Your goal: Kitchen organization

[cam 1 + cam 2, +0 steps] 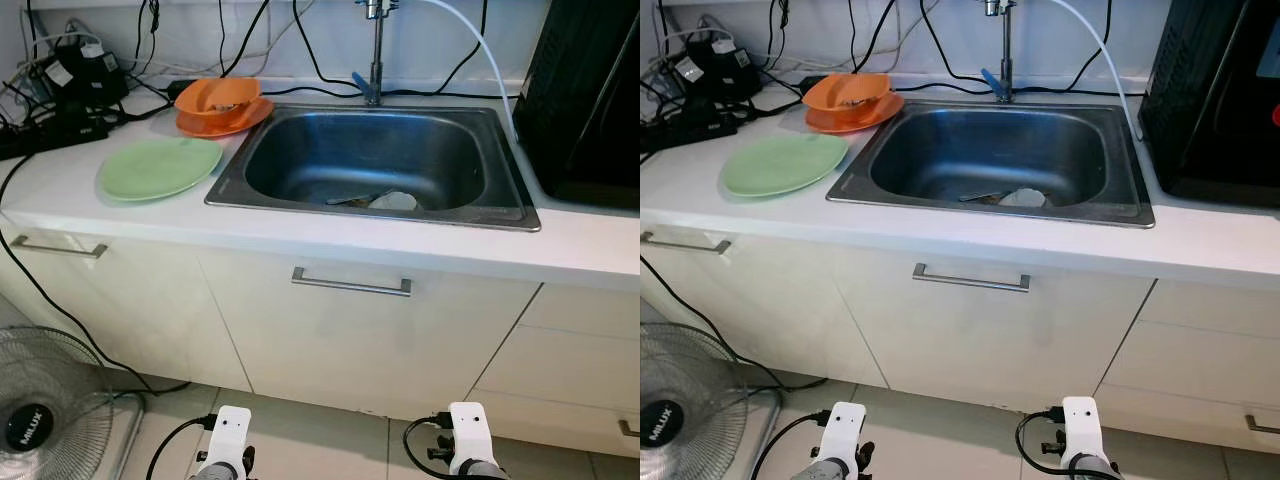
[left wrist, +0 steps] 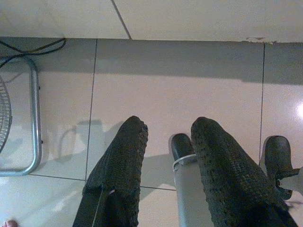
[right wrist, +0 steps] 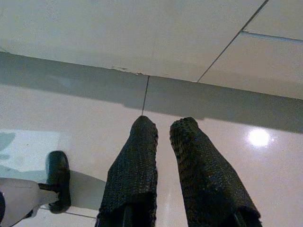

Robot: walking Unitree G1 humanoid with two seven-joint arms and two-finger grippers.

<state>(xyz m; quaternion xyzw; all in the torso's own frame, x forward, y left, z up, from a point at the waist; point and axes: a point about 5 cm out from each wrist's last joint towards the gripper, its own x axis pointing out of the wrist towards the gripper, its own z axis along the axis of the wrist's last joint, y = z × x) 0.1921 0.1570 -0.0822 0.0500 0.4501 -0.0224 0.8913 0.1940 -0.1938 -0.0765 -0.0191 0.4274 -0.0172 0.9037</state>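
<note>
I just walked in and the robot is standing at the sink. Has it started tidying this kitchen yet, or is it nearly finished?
It looks barely begun. Nothing appears put away: the green plate and the orange bowl on its orange plate sit on the counter, and something lies in the sink. Nothing is in hand: the left gripper and right gripper hang empty, fingers apart, over the floor. All the clearing remains.
</note>
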